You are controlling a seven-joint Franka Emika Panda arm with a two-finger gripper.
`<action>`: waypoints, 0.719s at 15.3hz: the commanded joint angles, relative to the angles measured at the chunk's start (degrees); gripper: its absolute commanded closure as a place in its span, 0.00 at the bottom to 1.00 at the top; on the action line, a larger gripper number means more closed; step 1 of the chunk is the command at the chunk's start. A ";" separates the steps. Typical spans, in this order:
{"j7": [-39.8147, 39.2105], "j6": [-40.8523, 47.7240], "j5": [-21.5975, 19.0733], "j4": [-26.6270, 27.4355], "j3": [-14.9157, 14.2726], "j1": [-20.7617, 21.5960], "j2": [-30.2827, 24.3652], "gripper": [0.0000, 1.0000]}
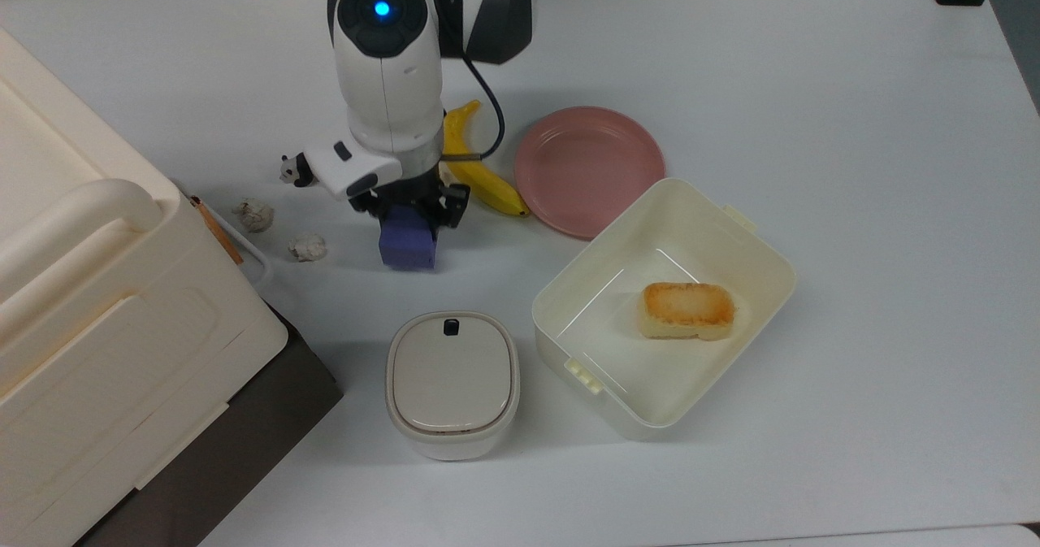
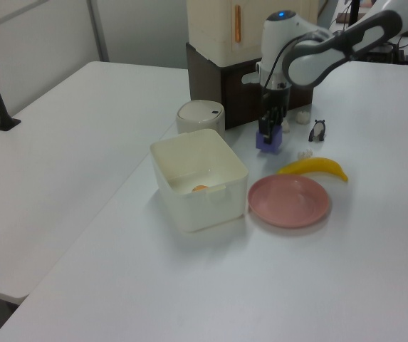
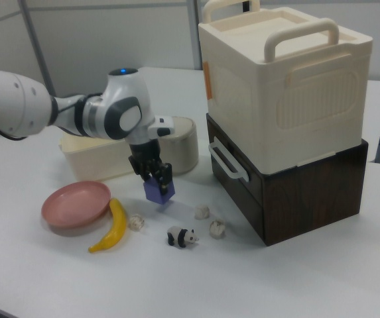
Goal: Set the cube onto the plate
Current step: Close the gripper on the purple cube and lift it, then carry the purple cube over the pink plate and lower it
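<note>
The big cream carrying case point(image 1: 97, 303) on its dark base sits well off to the top view's left of the pincer, and the open cream tub point(image 1: 662, 307) with the toasted bread piece point(image 1: 686, 310) lies off to the top view's right and lower. The pink plate point(image 1: 589, 169) rests near the pincer on the top view's right, bare, with the banana point(image 1: 479, 177) between the two. The lidded round container point(image 1: 452, 383) stands below the pincer in the top view.

The gripper point(image 1: 410, 220) is clenched around the cube point(image 1: 408, 242), one finger on each side. In the right view the cube point(image 3: 158, 191) appears raised just clear of the table, tilted slightly.

By my reading, the grasp and lift are done; carrying the cube over the banana, lowering it onto the plate and letting go are still ahead.
</note>
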State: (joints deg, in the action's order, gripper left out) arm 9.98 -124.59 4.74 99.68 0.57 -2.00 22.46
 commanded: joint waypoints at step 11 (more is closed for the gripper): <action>3.60 25.64 1.23 8.76 10.83 1.55 -13.49 1.00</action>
State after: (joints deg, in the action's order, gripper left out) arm 5.74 -97.51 5.02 103.30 7.21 -1.84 10.01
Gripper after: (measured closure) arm 0.414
